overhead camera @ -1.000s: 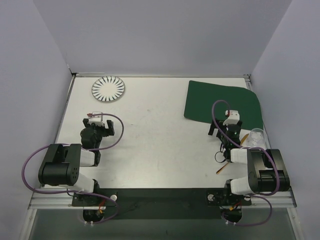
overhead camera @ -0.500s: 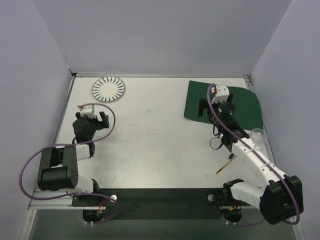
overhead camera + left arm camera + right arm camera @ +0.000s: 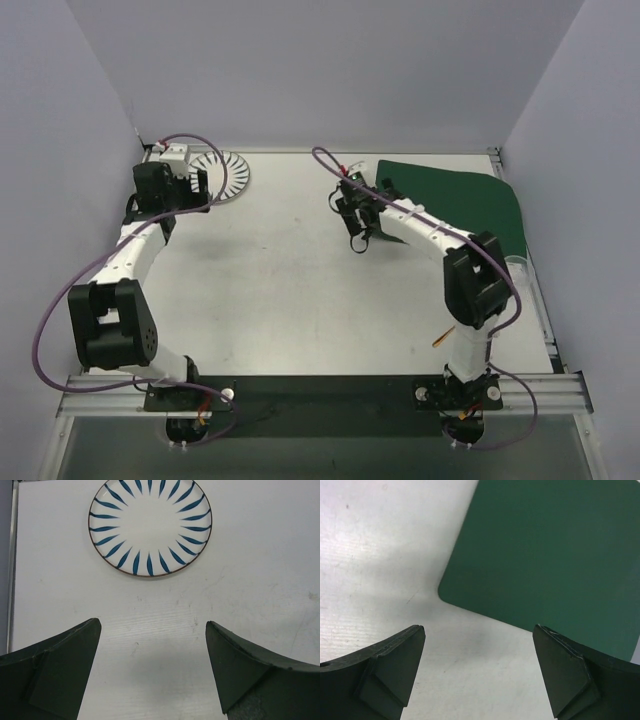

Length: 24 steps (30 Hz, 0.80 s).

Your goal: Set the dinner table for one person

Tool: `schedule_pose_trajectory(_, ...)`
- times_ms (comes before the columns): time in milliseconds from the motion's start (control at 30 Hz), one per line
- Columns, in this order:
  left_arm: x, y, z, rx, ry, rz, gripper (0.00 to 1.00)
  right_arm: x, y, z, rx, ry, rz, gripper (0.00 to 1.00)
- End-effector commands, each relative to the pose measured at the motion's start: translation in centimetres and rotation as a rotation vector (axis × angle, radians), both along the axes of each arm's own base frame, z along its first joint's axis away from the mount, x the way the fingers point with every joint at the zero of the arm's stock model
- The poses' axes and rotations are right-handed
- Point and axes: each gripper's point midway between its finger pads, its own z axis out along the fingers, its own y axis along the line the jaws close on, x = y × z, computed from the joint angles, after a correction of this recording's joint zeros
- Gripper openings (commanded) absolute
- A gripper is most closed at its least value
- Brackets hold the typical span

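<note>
The white dinner table [image 3: 300, 300] carries a blue-striped plate [image 3: 150, 527] at far left, a dark green placemat [image 3: 465, 200] at far right, and a clear glass [image 3: 516, 267] near the placemat's corner.

Seen from overhead, a white plate with blue radial strokes [image 3: 228, 175] lies at the upper left. A dark green placemat [image 3: 450, 195] with rounded corners lies flat at the upper right. A clear glass [image 3: 516, 268] stands near the mat's lower right corner, and a thin orange stick [image 3: 443, 340] lies lower still. Pale lilac walls [image 3: 300, 70] close in the scene.
</note>
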Motion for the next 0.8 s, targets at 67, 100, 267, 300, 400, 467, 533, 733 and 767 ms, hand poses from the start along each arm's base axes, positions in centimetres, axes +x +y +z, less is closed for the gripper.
schedule_pose_trajectory(67, -2.8, 0.3, -1.7, 0.011, 0.209, -0.062, 0.97, -0.5, 1.2, -0.5, -0.229, 0.074, -0.014, 0.94)
schedule_pose_trajectory(100, -2.8, 0.2, -1.8, 0.0, 0.214, -0.067, 0.97, 0.1, 1.5, -1.2, -0.248, 0.082, -0.021, 0.94)
schedule_pose_trajectory(267, -2.8, -0.4, -2.0, -0.038, 0.241, -0.084, 0.97, 0.7, 1.1, -3.4, -0.353, 0.134, -0.026, 0.92)
schedule_pose_trajectory(300, -2.7, -0.5, -1.8, -0.044, 0.24, -0.084, 0.97, 0.7, 0.7, -4.1, -0.383, 0.141, -0.035, 0.91)
schedule_pose_trajectory(400, -2.5, -0.3, -1.3, -0.059, 0.236, -0.08, 0.97, 0.6, -0.1, -5.2, -0.412, 0.162, -0.055, 0.89)
schedule_pose_trajectory(467, -2.5, -0.5, -1.6, -0.071, 0.249, -0.086, 0.97, 0.8, -0.7, -5.7, -0.412, 0.17, -0.077, 0.88)
schedule_pose_trajectory(533, -2.5, -0.6, -1.7, -0.078, 0.252, -0.086, 0.97, 0.9, -0.9, -6.6, -0.408, 0.187, -0.083, 0.84)
schedule_pose_trajectory(733, -2.6, -1.0, -2.0, -0.106, 0.269, -0.101, 0.97, 1.9, -0.9, -7.4, -0.397, 0.213, -0.07, 0.75)
schedule_pose_trajectory(767, -2.7, -1.0, -2.0, -0.108, 0.27, -0.102, 0.97, 2.0, -1.0, -7.5, -0.394, 0.216, -0.071, 0.73)
